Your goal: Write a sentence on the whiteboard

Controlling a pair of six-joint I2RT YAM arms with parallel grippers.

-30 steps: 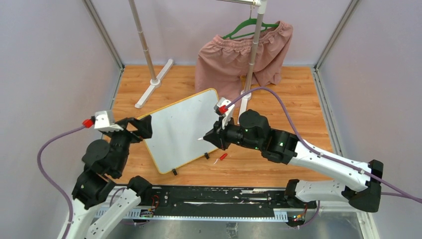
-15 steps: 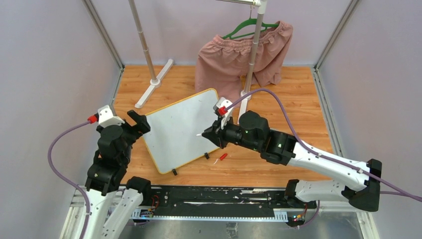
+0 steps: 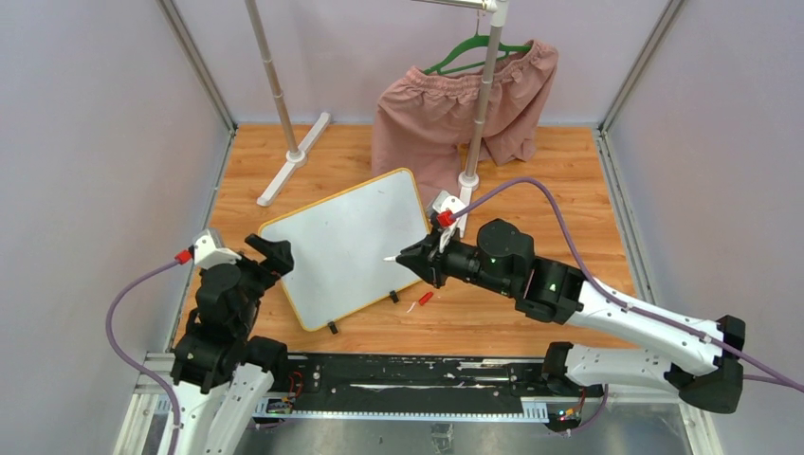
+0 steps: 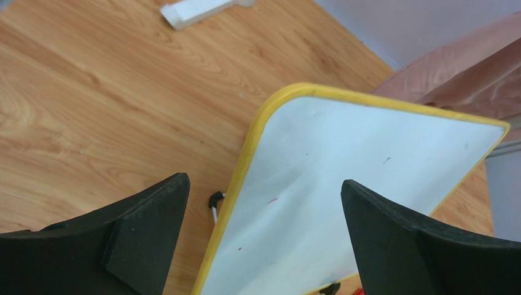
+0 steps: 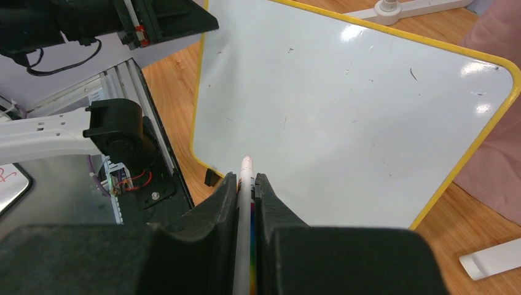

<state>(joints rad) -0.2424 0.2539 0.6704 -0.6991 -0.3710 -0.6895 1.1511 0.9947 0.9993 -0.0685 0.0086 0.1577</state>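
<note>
The whiteboard [image 3: 341, 248] lies in the middle of the top view on the wooden table [image 3: 569, 190], turned so that its corners point to the upper right, left, bottom and right of the frame. Its white face shows a few faint specks and short strokes, and two small black feet [image 3: 332, 327] sit along its lower right edge. The left gripper [image 3: 273, 254] stands at the board's left corner with its jaws spread wide and nothing between them but air. In the left wrist view the yellow frame [image 4: 246, 153] runs down between the two fingers [image 4: 147, 227]; whether it touches either cannot be told. The right gripper [image 3: 413, 262] comes in from the right, pinched narrowly on a white marker [image 5: 246, 178] whose tip points left over the board's lower right edge; contact with the surface cannot be told. A red cap [image 3: 426, 298] lies on bare wood just below that gripper, near one foot. A strip of bare wood runs between the board's left edge and the left wall, and a wider stretch lies at the right of the frame beyond the right arm. A white rack base [image 3: 294, 156] at the upper left lies apart from the board's upper edge, while a second pole base [image 3: 466, 180] stands just beside the upper right corner, with pink shorts [image 3: 446, 104] hanging behind.
</note>
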